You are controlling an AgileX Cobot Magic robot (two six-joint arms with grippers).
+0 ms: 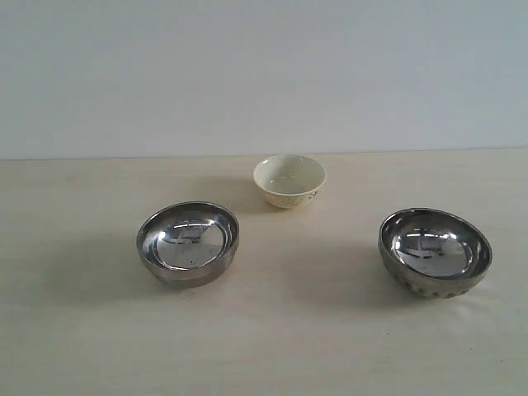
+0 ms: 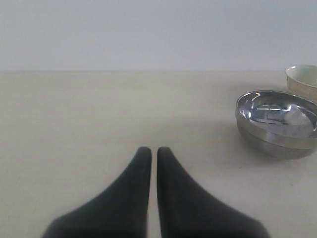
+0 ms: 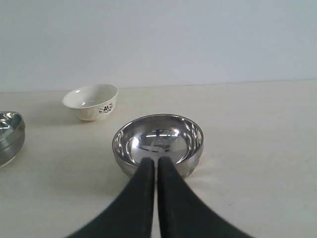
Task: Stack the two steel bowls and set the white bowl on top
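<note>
Fluted steel bowl (image 1: 435,252), smooth steel bowl (image 1: 188,243)

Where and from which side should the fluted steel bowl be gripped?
Pinch the rim of the fluted steel bowl from above, one finger inside, one outside: it sits upright, open, probably too wide to span. The right hand faces its near edge.

place: likely lab setup | cues: pale tabletop (image 1: 82,346), blank wall (image 1: 247,66)
</note>
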